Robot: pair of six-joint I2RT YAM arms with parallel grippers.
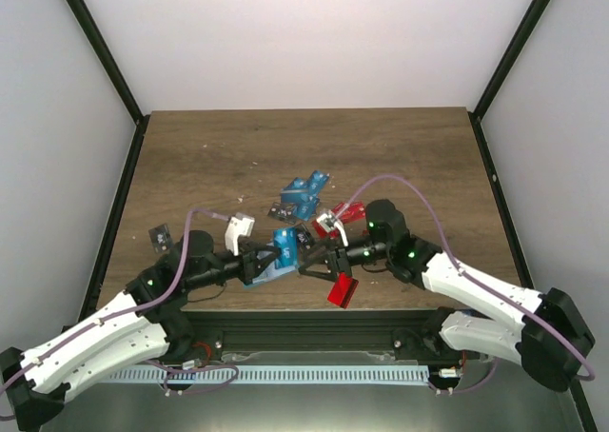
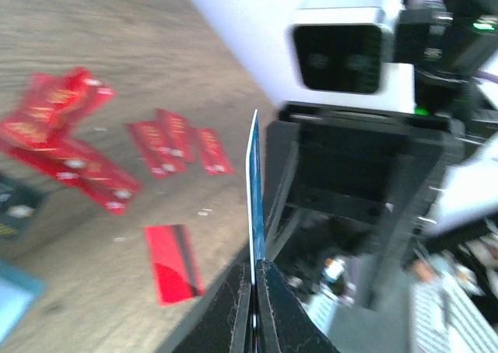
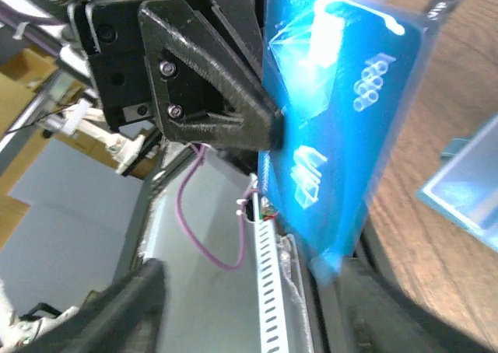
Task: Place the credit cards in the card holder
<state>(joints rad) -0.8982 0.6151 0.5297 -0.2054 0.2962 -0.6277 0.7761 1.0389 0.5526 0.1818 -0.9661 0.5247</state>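
My left gripper (image 1: 274, 259) is shut on a bright blue credit card (image 1: 285, 245), held upright on edge; the left wrist view shows it edge-on (image 2: 254, 182) between the jaws (image 2: 254, 287). My right gripper (image 1: 311, 261) faces it, open, its blurred fingers (image 3: 136, 306) wide apart at the card's lower corner (image 3: 334, 135). A pale teal flat piece, apparently the card holder (image 1: 263, 278), lies on the table under the left gripper and shows at the right wrist view's edge (image 3: 467, 190). More blue cards (image 1: 304, 194) and red cards (image 1: 335, 215) lie mid-table.
One red card (image 1: 341, 290) lies at the table's front edge, also in the left wrist view (image 2: 173, 263). Black cards lie at the left (image 1: 160, 234) and by the blue pile (image 1: 281, 210). Dark frame posts stand at the table's sides.
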